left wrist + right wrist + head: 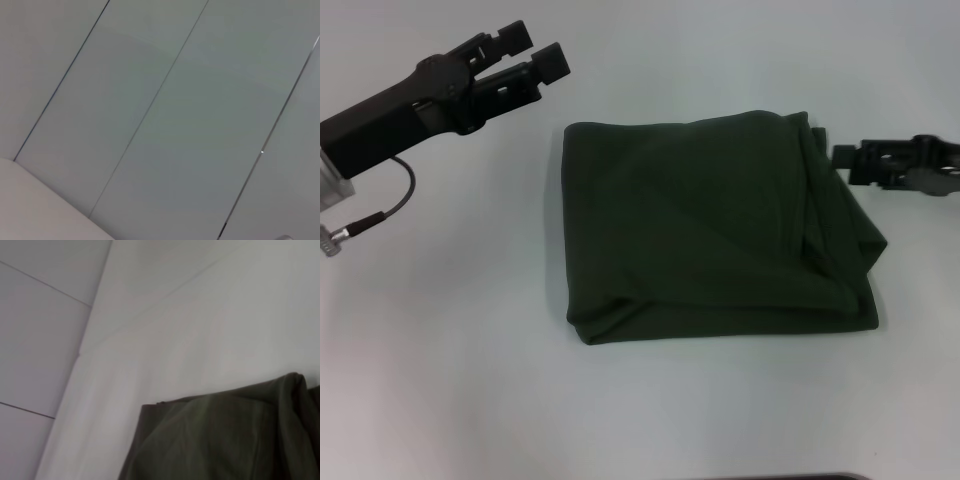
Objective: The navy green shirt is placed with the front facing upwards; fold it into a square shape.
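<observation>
The navy green shirt [710, 225] lies folded into a rough square in the middle of the white table, plain side up with no lettering showing. Its right edge is bunched into loose folds. The same shirt [215, 440] shows in the right wrist view. My left gripper [535, 52] hovers open and holds nothing, up and to the left of the shirt, apart from it. My right gripper [845, 163] is just off the shirt's far right corner, open with nothing held.
The white table [440, 350] stretches around the shirt on all sides. A cable and a metal connector [340, 238] hang from my left arm at the left edge. The left wrist view shows only grey wall panels [160, 120].
</observation>
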Available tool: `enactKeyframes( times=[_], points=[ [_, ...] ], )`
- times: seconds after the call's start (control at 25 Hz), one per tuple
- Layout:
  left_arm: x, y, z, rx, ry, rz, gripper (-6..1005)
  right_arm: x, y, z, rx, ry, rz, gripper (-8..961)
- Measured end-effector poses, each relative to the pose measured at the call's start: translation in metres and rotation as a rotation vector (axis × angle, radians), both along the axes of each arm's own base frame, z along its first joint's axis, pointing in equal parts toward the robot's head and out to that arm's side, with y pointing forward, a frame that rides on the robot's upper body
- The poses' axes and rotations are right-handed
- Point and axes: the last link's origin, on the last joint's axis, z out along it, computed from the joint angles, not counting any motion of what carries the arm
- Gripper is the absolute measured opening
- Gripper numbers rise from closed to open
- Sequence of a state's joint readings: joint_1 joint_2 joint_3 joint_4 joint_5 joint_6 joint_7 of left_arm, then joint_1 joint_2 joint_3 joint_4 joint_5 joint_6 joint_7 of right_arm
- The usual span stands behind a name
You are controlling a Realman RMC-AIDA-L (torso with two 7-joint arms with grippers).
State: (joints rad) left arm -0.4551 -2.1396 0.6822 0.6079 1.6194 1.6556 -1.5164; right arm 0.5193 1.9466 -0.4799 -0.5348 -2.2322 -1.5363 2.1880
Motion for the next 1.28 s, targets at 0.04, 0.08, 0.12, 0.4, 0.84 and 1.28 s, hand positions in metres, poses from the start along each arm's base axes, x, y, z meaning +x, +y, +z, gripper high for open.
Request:
enactKeyframes(
  times=[0.04,0.08,0.12,0.4,0.84,1.28],
  points=[
    [0.001,0.001,0.000,0.001,0.004,0.000,963,-0.001,0.001,-0.005,-0.002,-0.006,-0.001,704],
    [0.001,0.002,-0.001,0.002,0.007,0.000,963,-0.001,0.001,-0.010,-0.004,-0.011,-0.001,704],
    [0.001,0.003,-0.001,0.003,0.009,0.003,963,-0.002,0.002,-0.013,-0.003,-0.016,-0.002,704],
    [0.001,0.008,-0.002,0.009,0.022,0.019,963,-0.001,0.007,-0.028,0.009,-0.052,-0.020,704],
    [-0.001,0.010,-0.004,0.015,0.034,0.039,964,-0.009,0.019,-0.044,0.022,-0.071,-0.021,703],
    [0.000,0.012,-0.006,0.018,0.039,0.046,950,-0.010,0.021,-0.047,0.037,-0.079,-0.015,703]
  ],
)
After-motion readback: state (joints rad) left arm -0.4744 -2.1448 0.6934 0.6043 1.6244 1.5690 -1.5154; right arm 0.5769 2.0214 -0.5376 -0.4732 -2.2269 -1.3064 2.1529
